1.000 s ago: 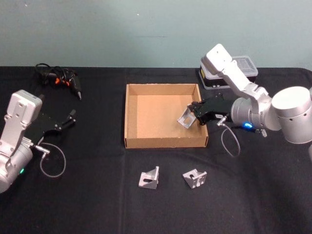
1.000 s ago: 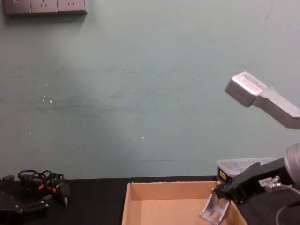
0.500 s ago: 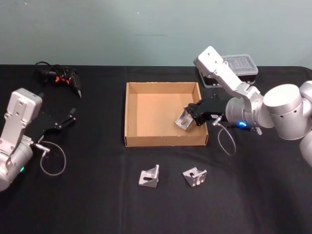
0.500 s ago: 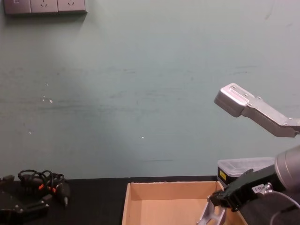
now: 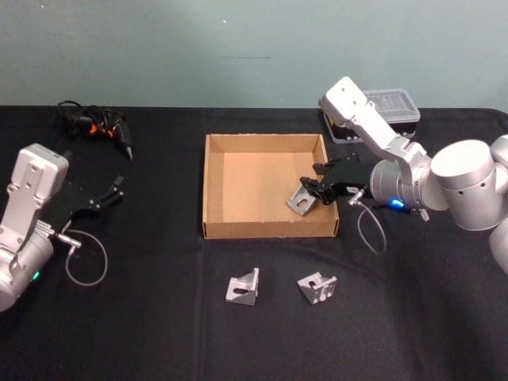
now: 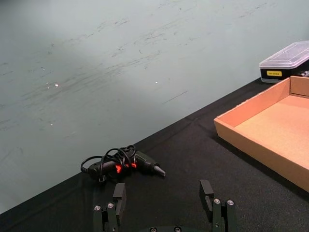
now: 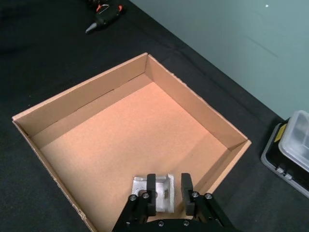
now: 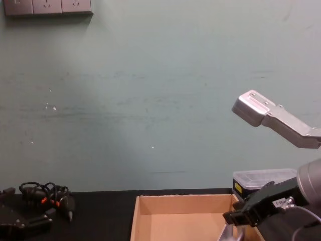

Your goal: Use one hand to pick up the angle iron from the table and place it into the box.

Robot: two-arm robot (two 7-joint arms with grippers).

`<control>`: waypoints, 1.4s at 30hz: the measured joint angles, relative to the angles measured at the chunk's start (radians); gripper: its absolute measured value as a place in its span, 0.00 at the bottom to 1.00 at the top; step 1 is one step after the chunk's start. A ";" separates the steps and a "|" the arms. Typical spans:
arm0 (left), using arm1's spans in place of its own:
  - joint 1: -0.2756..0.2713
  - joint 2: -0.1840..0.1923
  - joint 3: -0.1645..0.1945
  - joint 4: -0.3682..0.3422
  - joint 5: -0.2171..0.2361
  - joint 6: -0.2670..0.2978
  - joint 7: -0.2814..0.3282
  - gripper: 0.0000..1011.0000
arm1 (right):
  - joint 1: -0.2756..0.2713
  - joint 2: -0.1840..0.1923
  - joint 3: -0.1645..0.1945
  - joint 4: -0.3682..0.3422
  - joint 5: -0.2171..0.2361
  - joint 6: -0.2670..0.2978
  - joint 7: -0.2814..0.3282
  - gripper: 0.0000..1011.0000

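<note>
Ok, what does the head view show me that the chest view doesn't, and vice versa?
Head view adds the table front: left loose iron, right loose iron, plus a fuller view of the third iron inside the box by the right gripper. Chest view adds wall sockets. Both share box, right gripper, cable bundle, clear-lidded case, and parked left gripper at far left.

No writing can be made out on anything here. The case [image 6: 285, 60] at the right edge of the left wrist view carries a small yellow label [image 6: 273, 74] with dark print too small to read. It shows again at the lower right of the chest view, equally illegible.
</note>
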State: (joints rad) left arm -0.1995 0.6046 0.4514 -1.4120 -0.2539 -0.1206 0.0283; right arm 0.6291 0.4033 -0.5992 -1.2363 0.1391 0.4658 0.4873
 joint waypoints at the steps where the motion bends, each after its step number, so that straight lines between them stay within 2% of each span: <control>1: 0.000 0.000 0.000 0.000 0.000 0.000 0.000 0.99 | -0.006 0.000 0.007 -0.006 -0.001 -0.001 -0.005 0.34; 15: 0.000 0.000 0.000 0.000 0.000 0.000 0.000 0.99 | -0.052 0.006 0.066 -0.060 -0.006 -0.008 -0.022 0.78; 20: 0.000 0.000 0.000 0.000 0.000 0.000 0.000 0.99 | -0.090 0.012 0.103 -0.117 0.000 -0.010 -0.030 0.91; 23: 0.000 0.000 0.000 0.000 0.000 0.000 0.000 0.99 | -0.132 0.024 0.139 -0.182 0.024 -0.005 -0.033 0.99; 24: 0.000 0.000 0.000 0.000 0.000 0.000 0.000 0.99 | -0.132 0.024 0.139 -0.182 0.024 -0.005 -0.033 0.99; 27: 0.000 0.000 0.000 0.000 0.000 0.000 0.000 0.99 | -0.191 0.041 0.186 -0.265 0.068 0.012 -0.036 0.99; 28: 0.000 0.000 0.000 0.000 0.000 0.000 0.000 0.99 | -0.191 0.041 0.186 -0.265 0.068 0.012 -0.036 0.99; 30: 0.000 0.000 0.000 0.000 0.000 0.000 0.000 0.99 | -0.247 0.061 0.220 -0.338 0.107 0.029 -0.039 0.99; 31: 0.000 0.000 0.000 0.000 0.000 0.000 0.000 0.99 | -0.247 0.061 0.220 -0.338 0.107 0.029 -0.039 0.99; 33: 0.000 0.000 0.000 0.000 0.000 0.000 0.000 0.99 | -0.304 0.083 0.251 -0.408 0.144 0.046 -0.045 0.99; 34: 0.000 0.000 0.000 0.000 0.000 0.000 0.000 0.99 | -0.304 0.083 0.251 -0.408 0.144 0.046 -0.045 0.99; 38: 0.000 0.000 0.000 0.000 0.000 0.000 0.000 0.99 | -0.389 0.124 0.289 -0.506 0.201 0.084 -0.044 0.99; 42: 0.000 0.000 0.000 0.000 0.000 0.000 0.000 0.99 | -0.445 0.162 0.307 -0.569 0.235 0.120 -0.038 0.99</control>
State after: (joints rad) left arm -0.1995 0.6047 0.4514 -1.4120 -0.2539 -0.1205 0.0283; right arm 0.1836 0.5652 -0.2922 -1.8051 0.3744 0.5855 0.4498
